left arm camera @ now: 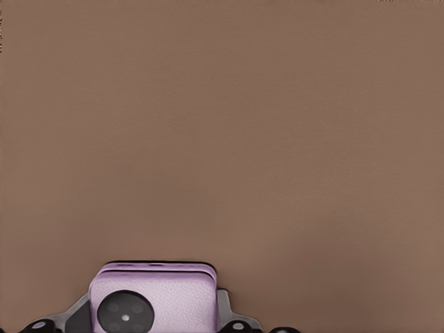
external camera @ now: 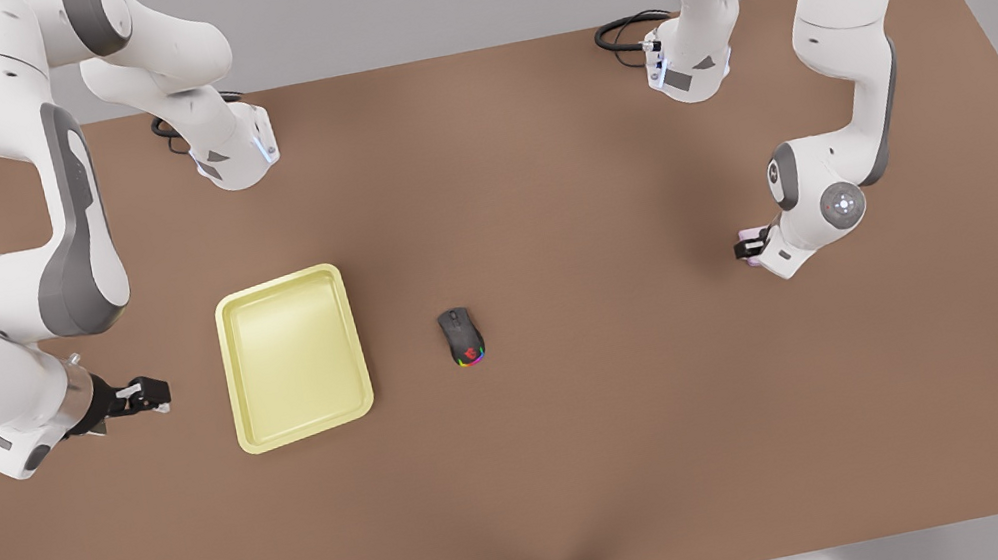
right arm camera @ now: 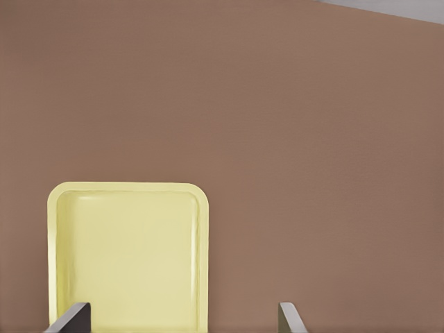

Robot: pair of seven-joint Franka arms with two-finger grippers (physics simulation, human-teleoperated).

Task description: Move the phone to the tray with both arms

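Phone [left arm camera: 154, 302] sits clamped in the left gripper's [external camera: 754, 245] jaws at the front view's right, low over the tabletop [external camera: 647, 438], well apart from the tray [external camera: 294, 357]. The right gripper [external camera: 145, 394] waits beside the tray, jaws wide. Transport is in hand; next probably comes a handover near the mouse [external camera: 463, 336].
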